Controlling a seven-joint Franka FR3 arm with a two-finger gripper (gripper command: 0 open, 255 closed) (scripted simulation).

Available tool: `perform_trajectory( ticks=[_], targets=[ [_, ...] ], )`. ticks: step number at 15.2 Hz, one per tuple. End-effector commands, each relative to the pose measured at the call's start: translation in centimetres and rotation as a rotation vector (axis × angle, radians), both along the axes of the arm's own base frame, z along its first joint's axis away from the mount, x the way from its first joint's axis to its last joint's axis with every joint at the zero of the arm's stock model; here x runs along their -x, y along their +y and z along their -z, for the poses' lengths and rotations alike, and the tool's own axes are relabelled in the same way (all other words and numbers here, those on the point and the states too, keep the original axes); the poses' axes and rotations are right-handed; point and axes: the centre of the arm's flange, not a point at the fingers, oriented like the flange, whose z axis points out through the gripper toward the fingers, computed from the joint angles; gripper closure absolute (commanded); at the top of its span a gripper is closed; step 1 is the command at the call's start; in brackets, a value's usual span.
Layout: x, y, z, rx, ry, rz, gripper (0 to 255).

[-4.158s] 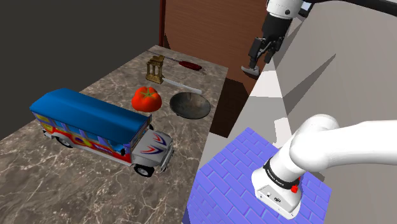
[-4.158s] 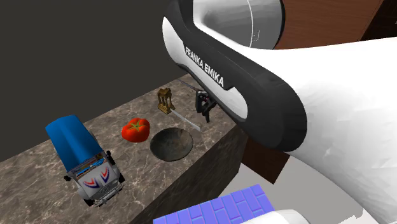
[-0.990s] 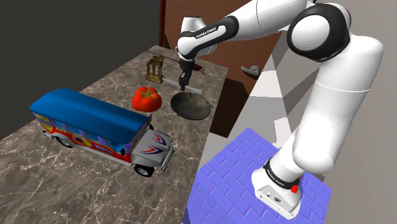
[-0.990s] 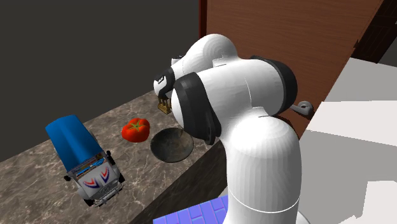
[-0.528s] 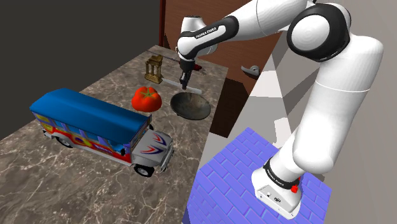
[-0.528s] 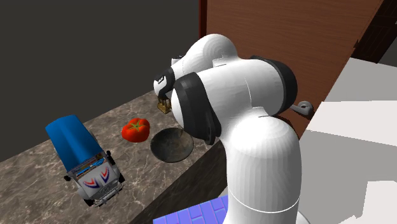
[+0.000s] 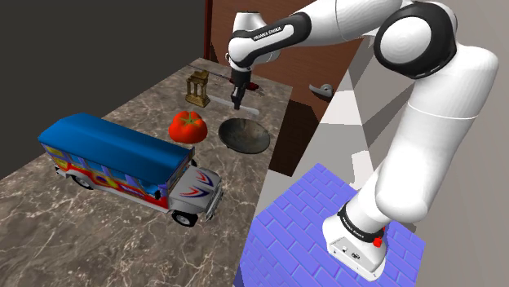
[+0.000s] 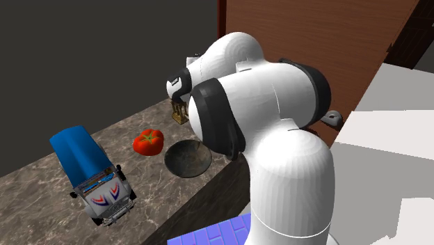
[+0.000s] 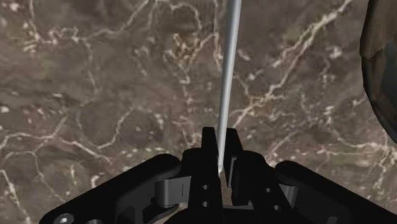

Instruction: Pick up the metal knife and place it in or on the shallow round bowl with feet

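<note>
Got the gripper clamped tight on the knife, pinching the thin silver blade between both fingers and pointing it straight out over the brown marble counter. Can't tell whether lifted clear of the stone or touching it. Not in the bowl yet, just beyond it in the shoulder view, near the counter's edge. Dark, round and shallow, that bowl, sitting just beside a red tomato. Also spotting a little brass ornament further back, plus a big toy bus with a blue roof nearer the camera, well apart from the knife. And reaching over it all, the white arm, rising from a blue brick-patterned stand.
</note>
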Motion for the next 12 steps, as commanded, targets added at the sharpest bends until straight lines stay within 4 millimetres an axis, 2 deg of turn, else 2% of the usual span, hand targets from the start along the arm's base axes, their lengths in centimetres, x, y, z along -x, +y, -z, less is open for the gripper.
perform_trajectory(
  ticks=[1,12],
  targets=[
    [0.1,-0.1,-1.1,0.0,0.0,0.0,255],
    [0.1,-0.1,-6.9,0.0,0.0,0.0,255]
  ],
)
